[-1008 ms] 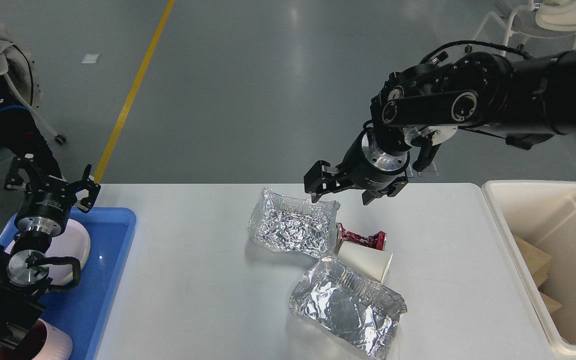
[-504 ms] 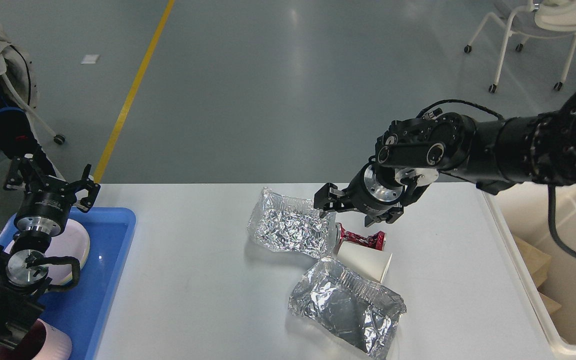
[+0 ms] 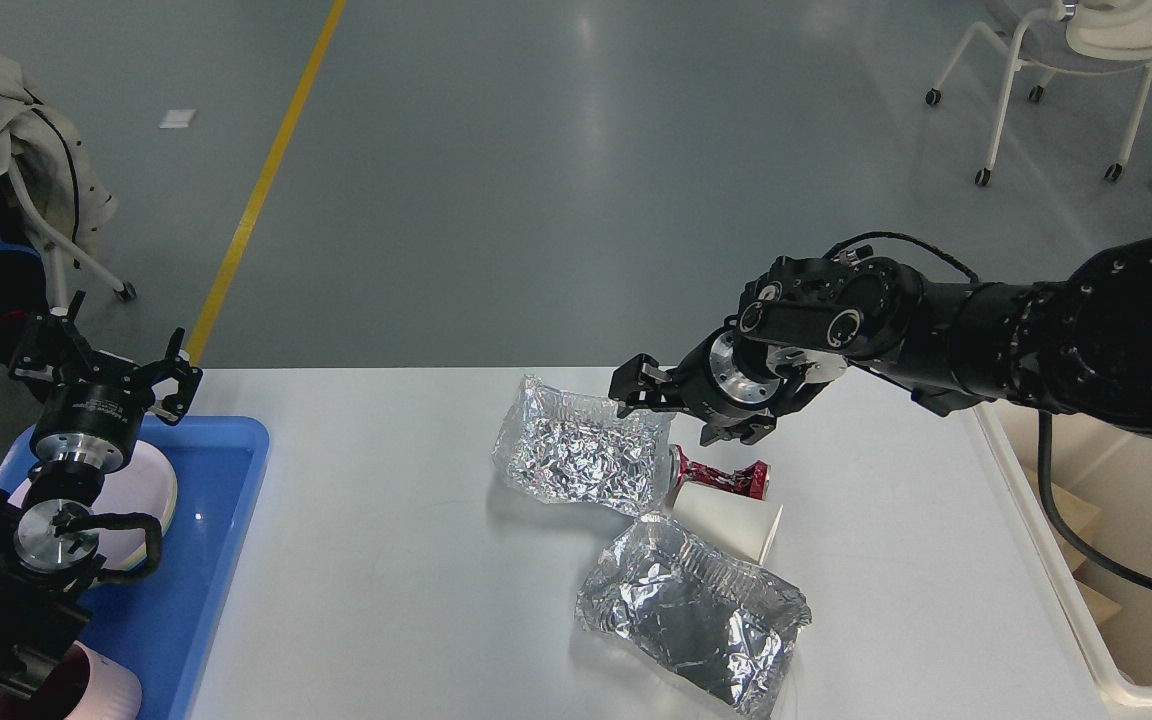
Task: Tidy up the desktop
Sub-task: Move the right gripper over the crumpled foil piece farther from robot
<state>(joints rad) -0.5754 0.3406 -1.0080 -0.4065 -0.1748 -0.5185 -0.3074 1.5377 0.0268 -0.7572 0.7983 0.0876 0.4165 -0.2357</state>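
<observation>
The desktop (image 3: 406, 560) is a wide white tabletop. Near its middle lie a crumpled foil container (image 3: 581, 458), a second foil container (image 3: 691, 620) closer to me, a white paper cup (image 3: 731, 525) on its side and a crushed red can (image 3: 726, 478). My right gripper (image 3: 684, 412) hangs open well above the far right rim of the upper foil container and the can, holding nothing. My left gripper (image 3: 106, 360) stands open and empty over the far end of the blue tray (image 3: 226, 480).
The blue tray at the left holds a pale plate (image 3: 154, 488) and a pink cup (image 3: 101, 690). A cream bin (image 3: 1116, 690) with brown cardboard (image 3: 1076, 520) sits at the right edge. Chairs stand on the floor beyond the table.
My right arm has come down and slightly left, bringing its open gripper closer to, but still well above, the upper foil container's far right rim. The left arm and the objects have not moved.
</observation>
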